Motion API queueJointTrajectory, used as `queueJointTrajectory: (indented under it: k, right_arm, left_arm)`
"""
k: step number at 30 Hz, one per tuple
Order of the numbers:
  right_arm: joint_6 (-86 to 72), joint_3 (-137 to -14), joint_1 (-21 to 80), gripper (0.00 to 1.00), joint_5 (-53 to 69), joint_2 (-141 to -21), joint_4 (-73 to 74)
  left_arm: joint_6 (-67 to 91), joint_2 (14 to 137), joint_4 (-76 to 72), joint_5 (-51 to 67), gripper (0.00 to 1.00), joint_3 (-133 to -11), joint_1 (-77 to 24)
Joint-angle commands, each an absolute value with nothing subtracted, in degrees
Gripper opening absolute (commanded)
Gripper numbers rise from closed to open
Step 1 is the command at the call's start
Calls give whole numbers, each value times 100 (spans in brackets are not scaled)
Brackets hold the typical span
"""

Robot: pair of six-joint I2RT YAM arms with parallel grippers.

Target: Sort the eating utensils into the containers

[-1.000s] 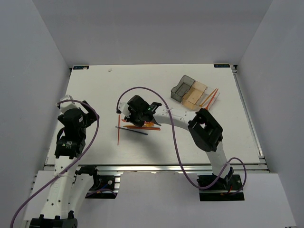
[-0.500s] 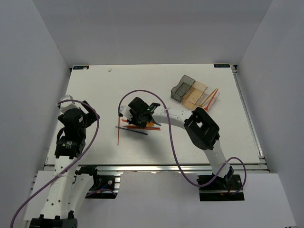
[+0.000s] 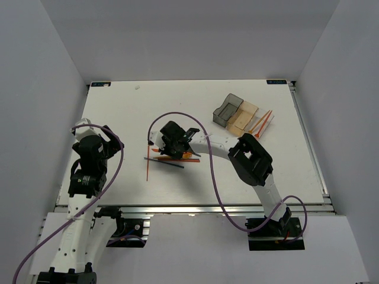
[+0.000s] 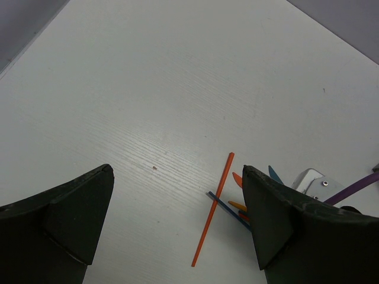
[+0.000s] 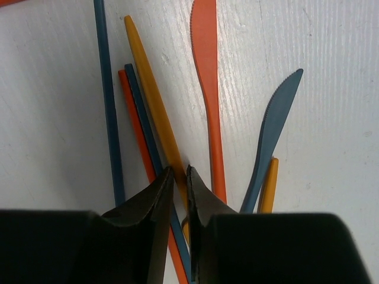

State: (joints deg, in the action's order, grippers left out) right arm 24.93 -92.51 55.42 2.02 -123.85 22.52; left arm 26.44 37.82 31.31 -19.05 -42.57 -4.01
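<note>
White tabletop (image 3: 118, 106), grey walls all round. The right gripper (image 5: 179, 177) is down on the utensil pile (image 3: 174, 157) mid-table, its fingers pinched onto an amber stick (image 5: 148, 83) (barely any gap left). Beside that stick lie an orange knife (image 5: 207, 89), a blue-grey knife (image 5: 272, 130) and a dark blue stick (image 5: 106, 89). One orange stick (image 4: 213, 207) sits just left of the pile. The left gripper (image 4: 177, 171) hangs above the table's left side, fingers spread wide, gripping nothing. The containers (image 3: 235, 112) are far right, with two orange utensils (image 3: 262, 123) in the rightmost, clear one.
</note>
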Motion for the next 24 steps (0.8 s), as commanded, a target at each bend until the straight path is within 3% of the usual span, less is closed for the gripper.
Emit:
queueJointTrajectory:
  k: [1,10,19,24]
  right_arm:
    - [2549,-9378,5528,20,325,-12577,2373]
    - [2558,-9378,5528,26,185,-12604,2329]
    - [2558,-9369,5519,2,255,-12472,2241]
    - [2566,-9308,5520,0,211,-12235,2083]
  left_arm:
    - [2619,3762,3111,-1872,98,-4254,-431]
    - [2619,3770,3103,-1854,98,-4254,-431]
    - [2619,3762,3103,-1854,98,-4263,-431]
    - [2619,3770,3103,-1846,98,-4254,-422]
